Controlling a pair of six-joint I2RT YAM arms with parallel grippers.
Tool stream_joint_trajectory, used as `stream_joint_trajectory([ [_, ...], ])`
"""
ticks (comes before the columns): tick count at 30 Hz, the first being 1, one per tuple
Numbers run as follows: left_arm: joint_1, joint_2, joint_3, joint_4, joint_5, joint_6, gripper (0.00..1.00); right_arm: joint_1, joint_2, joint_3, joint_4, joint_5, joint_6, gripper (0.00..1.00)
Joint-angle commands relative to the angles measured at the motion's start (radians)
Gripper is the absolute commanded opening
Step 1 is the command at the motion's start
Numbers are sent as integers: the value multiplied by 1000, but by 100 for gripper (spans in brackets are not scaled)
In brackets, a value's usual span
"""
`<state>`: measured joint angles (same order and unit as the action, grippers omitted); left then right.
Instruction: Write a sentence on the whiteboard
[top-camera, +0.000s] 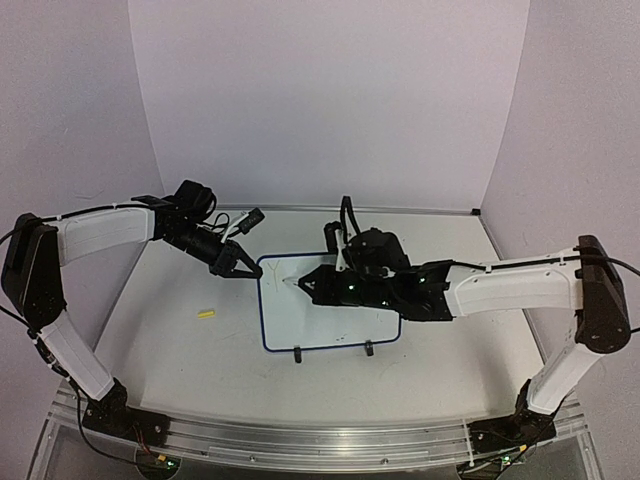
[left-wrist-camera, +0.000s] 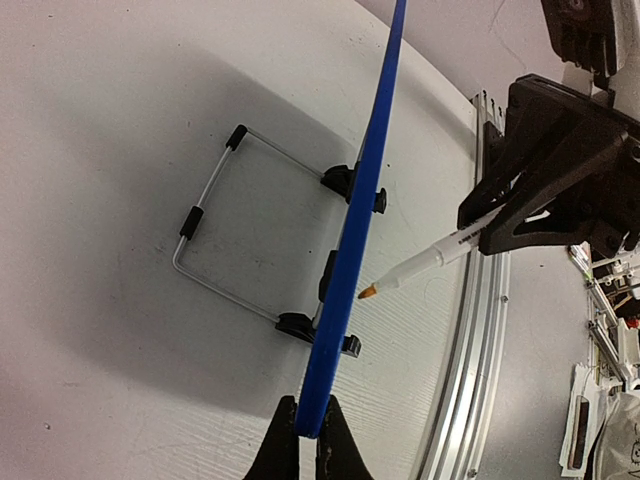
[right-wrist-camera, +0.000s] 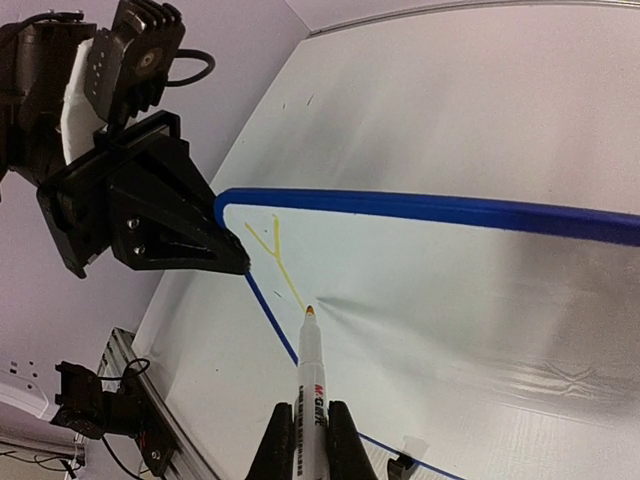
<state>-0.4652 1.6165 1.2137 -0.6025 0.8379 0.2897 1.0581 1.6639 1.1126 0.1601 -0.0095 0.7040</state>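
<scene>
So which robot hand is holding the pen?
The right gripper: a white marker with a yellow-orange tip sticks out of it, pointing at the whiteboard. The left gripper only pinches the board's blue frame.

A white table (top-camera: 180, 350) filled the scene, backed and flanked by pale lilac walls (top-camera: 330, 100). A small yellow piece (top-camera: 206, 314), too small to identify, lay by itself on the left part of the table, toward the near side. A ribbed aluminium rail (top-camera: 320, 440) ran along the near edge from left to right. A thin metal strip (top-camera: 400, 210) lined the far edge.
</scene>
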Motion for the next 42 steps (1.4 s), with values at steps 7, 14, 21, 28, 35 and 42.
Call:
stream_joint_trajectory([
  [7,-9,-14,17,-28,-74,16,0,-11,13,50,-1,52,-16,0],
  [14,-9,-12,17,-29,-76,18,0,-13,36,72,-1,38,-32,0],
  [21,-9,-10,17,-31,-76,18,0,-12,59,72,-5,17,-26,0],
  [28,-10,-13,18,-31,-77,20,0,-13,43,31,-5,16,-7,0],
  [35,-10,-14,20,-33,-77,19,0,-13,30,6,-11,-7,5,0],
  [42,-10,-14,20,-33,-79,19,0,-13,6,-4,-19,12,8,0],
])
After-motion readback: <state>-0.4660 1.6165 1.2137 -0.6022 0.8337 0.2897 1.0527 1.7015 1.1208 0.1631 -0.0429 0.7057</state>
